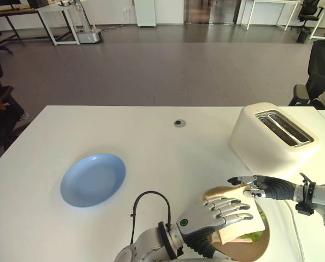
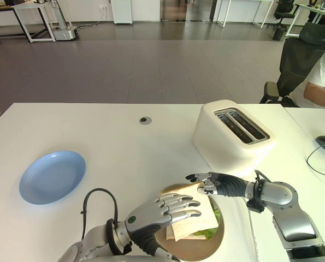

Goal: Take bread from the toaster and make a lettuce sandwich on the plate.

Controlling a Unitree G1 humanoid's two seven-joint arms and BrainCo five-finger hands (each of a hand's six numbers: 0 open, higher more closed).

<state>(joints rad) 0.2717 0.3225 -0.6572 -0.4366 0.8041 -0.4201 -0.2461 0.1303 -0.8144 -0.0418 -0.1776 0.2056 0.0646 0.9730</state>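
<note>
Step, likely: topping the sandwich. Left hand (image 2: pixel 162 212) lies on bread (image 2: pixel 208 214) over lettuce (image 2: pixel 207 234), lower centre (grasp: cannot tell). Right hand (image 2: pixel 217 183) is spread, touching its edge. Next: seat slice squarely.

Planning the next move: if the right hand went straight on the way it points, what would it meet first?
The right hand points to the robot's left across bare table; the blue plate, near its far rim, looks first in line, though depth is unclear.
</note>
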